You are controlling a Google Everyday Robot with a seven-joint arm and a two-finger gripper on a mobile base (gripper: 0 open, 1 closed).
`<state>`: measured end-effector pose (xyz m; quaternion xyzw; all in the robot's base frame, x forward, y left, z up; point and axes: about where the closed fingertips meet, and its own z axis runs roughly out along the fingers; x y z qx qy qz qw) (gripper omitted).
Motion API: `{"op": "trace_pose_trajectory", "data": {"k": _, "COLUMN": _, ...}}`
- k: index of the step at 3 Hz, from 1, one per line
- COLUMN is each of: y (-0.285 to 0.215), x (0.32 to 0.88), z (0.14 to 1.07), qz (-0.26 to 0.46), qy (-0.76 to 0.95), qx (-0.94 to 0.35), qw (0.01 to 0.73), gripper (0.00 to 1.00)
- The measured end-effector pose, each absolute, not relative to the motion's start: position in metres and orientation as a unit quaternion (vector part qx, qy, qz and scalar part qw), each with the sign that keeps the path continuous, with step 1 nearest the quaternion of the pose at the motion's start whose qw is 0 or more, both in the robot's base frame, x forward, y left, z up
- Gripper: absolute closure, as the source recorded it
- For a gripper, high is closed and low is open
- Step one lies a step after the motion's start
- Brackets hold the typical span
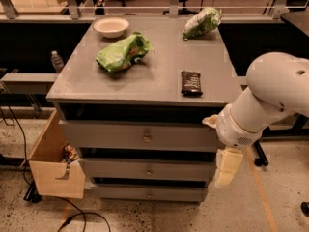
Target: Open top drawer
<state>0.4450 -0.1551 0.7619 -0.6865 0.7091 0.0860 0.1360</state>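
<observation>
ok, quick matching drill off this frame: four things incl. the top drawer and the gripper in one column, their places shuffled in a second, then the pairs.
Column one
1. white round bowl
2. dark rectangular wrapped bar
3. wide grey top drawer
4. cream-coloured gripper

Column two
A. hanging off the grey cabinet's right front corner, beside the middle grey drawer
B. back left of the cabinet top
C. directly under the cabinet top, knob at centre
D. front right of the cabinet top

Pairs: 1-B, 2-D, 3-C, 4-A
</observation>
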Motion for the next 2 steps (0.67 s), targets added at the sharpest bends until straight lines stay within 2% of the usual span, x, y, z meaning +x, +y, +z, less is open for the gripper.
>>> {"op": "trace_pose_trajectory", "data": {"k": 2, "y": -0.170, "x": 0.488, "z": 0.724, "qz": 0.062, "qy": 0.712, "qx": -0.689, "qw": 0.124, "gripper": 0.00}}
